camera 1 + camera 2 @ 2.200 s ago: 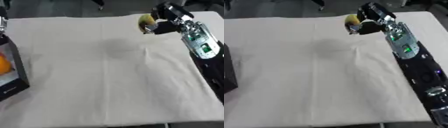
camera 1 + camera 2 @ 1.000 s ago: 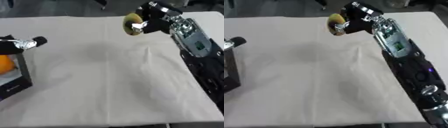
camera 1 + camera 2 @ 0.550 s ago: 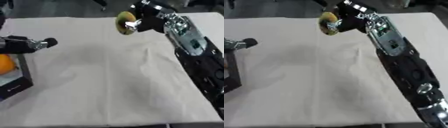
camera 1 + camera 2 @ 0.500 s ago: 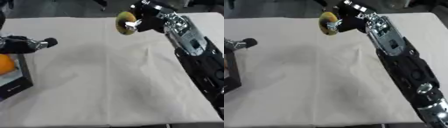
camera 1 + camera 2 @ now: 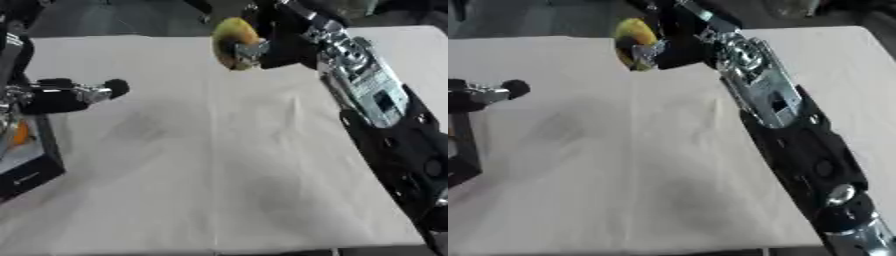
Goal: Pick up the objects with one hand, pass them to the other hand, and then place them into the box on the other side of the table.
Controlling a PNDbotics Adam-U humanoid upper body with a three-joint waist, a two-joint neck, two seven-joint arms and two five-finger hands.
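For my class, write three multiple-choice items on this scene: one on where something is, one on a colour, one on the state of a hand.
1. Where is the box?
A. at the table's left edge
B. at the table's right edge
C. at mid-table

2. What colour is the held object?
A. blue
B. yellow
C. white

3. What is the right robot hand doing?
A. resting open on the cloth
B. hanging out of view
C. holding the object above the table

Answers: 1 A, the box sits at the left edge; 2 B, the object looks yellow; 3 C, its fingers are closed round the object, clear of the cloth.
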